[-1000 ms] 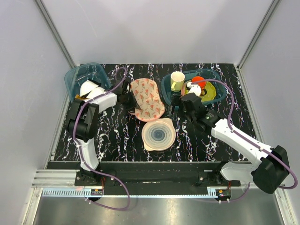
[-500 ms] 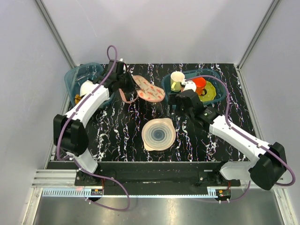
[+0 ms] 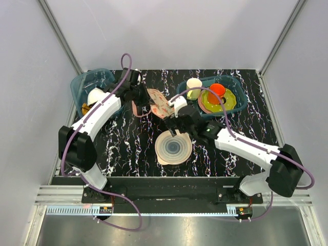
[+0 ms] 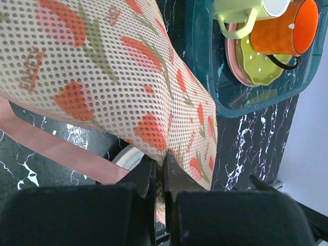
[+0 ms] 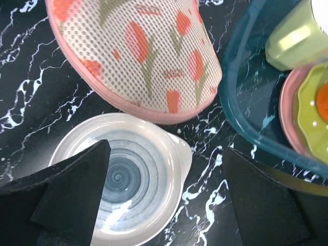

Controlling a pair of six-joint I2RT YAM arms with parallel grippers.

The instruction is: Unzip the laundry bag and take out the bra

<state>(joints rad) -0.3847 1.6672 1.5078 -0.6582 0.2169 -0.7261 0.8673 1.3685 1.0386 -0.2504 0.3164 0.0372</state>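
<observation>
Black marbled tabletop [image 3: 128,138] lies beneath both arms. The left gripper [image 4: 160,171] pinches the laundry bag [image 4: 102,77] tight and holds it lifted, likely to expose the zipper. The right gripper [image 5: 165,152] hovers spread wide and empty over a ringed dish [image 5: 123,179], near the bag's trim. No bra shows; it is presumably zipped inside.

Top camera: fixed high, behind the arm bases, looking down over the whole bench [image 3: 123,148]. Left wrist camera: pressed close against the laundry bag [image 4: 102,77] mesh, facing right toward the teal bin [image 4: 202,56]. Right wrist camera: close above, facing down on the ringed dish [image 5: 123,174]. All three share bag and bin.
</observation>
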